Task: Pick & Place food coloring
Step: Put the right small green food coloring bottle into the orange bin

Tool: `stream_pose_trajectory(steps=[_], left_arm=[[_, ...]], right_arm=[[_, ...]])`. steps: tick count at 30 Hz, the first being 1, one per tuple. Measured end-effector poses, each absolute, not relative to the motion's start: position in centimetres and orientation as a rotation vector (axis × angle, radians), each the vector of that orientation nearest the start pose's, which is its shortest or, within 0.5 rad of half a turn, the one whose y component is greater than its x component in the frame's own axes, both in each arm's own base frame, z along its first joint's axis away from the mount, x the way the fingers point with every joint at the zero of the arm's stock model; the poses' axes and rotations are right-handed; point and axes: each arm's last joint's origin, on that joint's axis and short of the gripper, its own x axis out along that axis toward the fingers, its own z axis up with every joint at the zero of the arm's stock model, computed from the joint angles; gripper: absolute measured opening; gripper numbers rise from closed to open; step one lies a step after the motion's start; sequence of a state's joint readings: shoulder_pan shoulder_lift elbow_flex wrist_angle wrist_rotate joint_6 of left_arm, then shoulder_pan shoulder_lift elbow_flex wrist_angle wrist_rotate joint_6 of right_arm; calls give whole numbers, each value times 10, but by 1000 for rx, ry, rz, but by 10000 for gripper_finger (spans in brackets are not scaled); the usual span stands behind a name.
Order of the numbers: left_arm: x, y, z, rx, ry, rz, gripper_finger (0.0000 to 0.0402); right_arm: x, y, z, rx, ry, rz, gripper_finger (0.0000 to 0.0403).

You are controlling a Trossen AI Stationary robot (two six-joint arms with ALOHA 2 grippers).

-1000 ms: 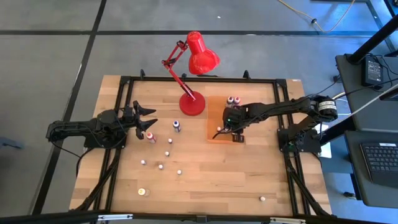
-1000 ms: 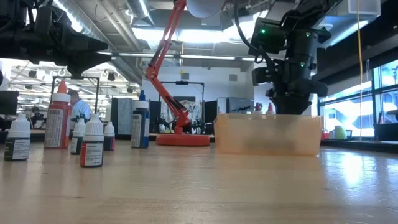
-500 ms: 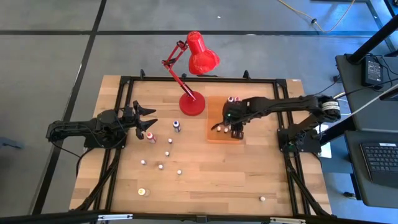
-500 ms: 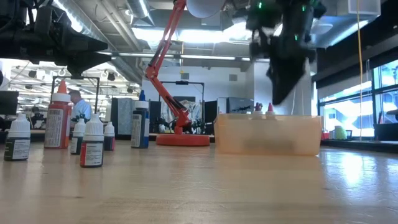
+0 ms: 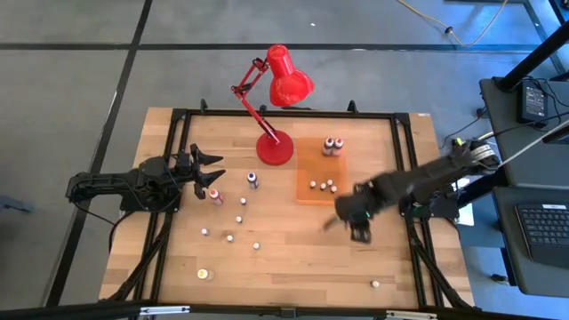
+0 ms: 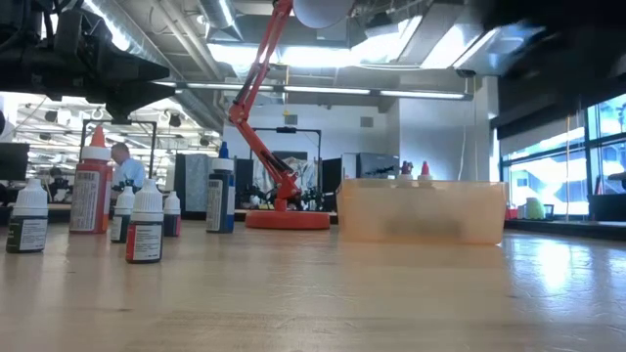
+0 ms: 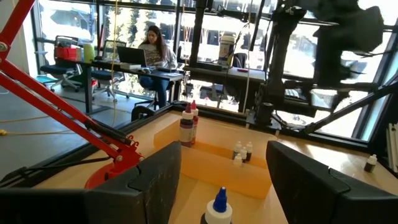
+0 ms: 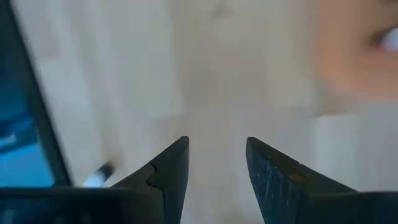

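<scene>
Red lamp (image 5: 277, 107) left of orange tray (image 5: 307, 193) | right end effector (image 5: 354, 224) parted, empty | left end effector (image 5: 206, 170) wide, empty

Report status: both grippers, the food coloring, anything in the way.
Right gripper open, empty, off the orange tray. Left gripper open beside loose bottles. Six bottles in tray. Red lamp beside it.

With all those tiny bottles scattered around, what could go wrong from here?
The right hand hangs open and empty over bare wood; sweeping back low, it might clip the orange tray. The loose bottles stand close together, so picking one could topple a neighbour. The left hand hangs beside the red bottle and may bump it.
</scene>
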State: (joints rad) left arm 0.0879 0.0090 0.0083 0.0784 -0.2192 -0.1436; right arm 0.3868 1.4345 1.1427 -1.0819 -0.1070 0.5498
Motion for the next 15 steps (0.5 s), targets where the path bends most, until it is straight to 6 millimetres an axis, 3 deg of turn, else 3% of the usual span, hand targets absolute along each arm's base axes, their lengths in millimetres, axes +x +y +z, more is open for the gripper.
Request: stream_pose_trajectory(steps=[4, 8, 12, 15], left_arm=[[96, 15, 173, -148, -100, 301, 232], [96, 15, 173, -148, -100, 304, 231], [96, 15, 173, -148, -101, 308, 230], [96, 15, 173, -148, -100, 308, 232]], right_arm=[[208, 151, 258, 125, 1440, 205, 161], [176, 190, 257, -45, 1439, 386, 161], [152, 215, 253, -141, 1383, 502, 161], [140, 223, 248, -242, 1310, 508, 161]])
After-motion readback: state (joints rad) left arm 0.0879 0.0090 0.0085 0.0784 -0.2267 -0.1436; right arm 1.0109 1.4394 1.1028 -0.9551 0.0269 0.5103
